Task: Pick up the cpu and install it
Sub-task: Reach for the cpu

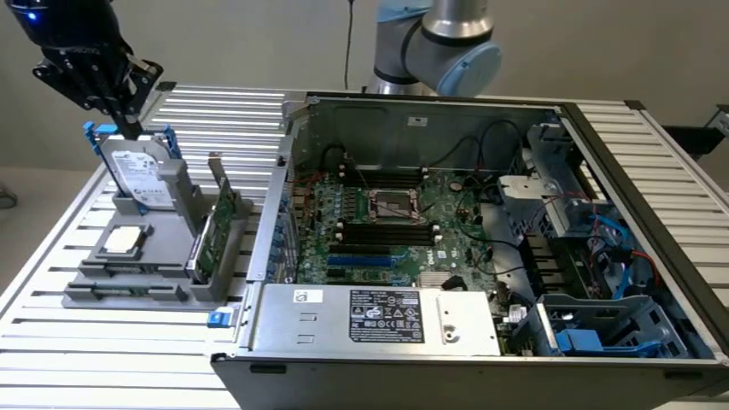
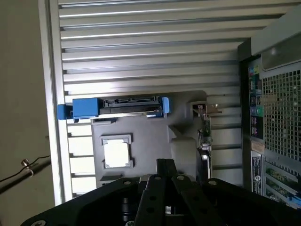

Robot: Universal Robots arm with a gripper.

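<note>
The cpu (image 1: 123, 241), a small square chip with a silvery top, lies flat in a recess of the grey holder (image 1: 128, 292) at the exterior view's left. My gripper (image 1: 129, 128) hangs above the holder's far end, just over the top of the upright hard drive (image 1: 146, 176), well above the cpu and apart from it. Its fingers are shut with nothing between them. In the wrist view the cpu (image 2: 116, 153) shows from above, beside my shut gripper (image 2: 164, 167). The open socket (image 1: 395, 205) sits in the middle of the motherboard inside the computer case.
The hard drive with blue bracket (image 2: 127, 106) and a thin green card (image 1: 217, 220) stand upright in the holder, close to the cpu. The open computer case (image 1: 422, 104) fills the exterior view's middle and right. Slatted metal tabletop (image 1: 68, 342) surrounds the holder.
</note>
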